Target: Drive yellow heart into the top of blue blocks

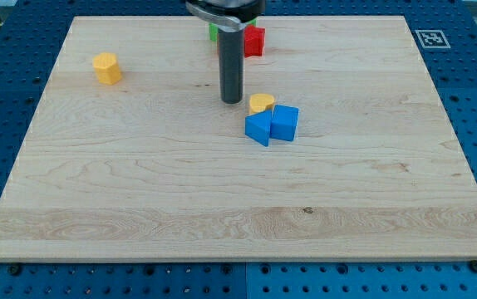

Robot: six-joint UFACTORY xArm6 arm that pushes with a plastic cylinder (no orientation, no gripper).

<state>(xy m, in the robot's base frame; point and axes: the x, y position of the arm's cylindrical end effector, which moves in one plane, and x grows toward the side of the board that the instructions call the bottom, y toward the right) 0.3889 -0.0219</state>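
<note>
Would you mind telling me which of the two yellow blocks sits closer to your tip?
The yellow heart, just to the view's right of my tip and touching the blue blocks. The other yellow block sits alone, far toward the view's left.

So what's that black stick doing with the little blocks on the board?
It is a robot arm's rod pushing blocks around a wooden board. My tip sits just to the view's left of the yellow heart, which already rests against the top of the two blue blocks. Another yellow block sits far left; a red block and a green one lie behind the rod.
</note>
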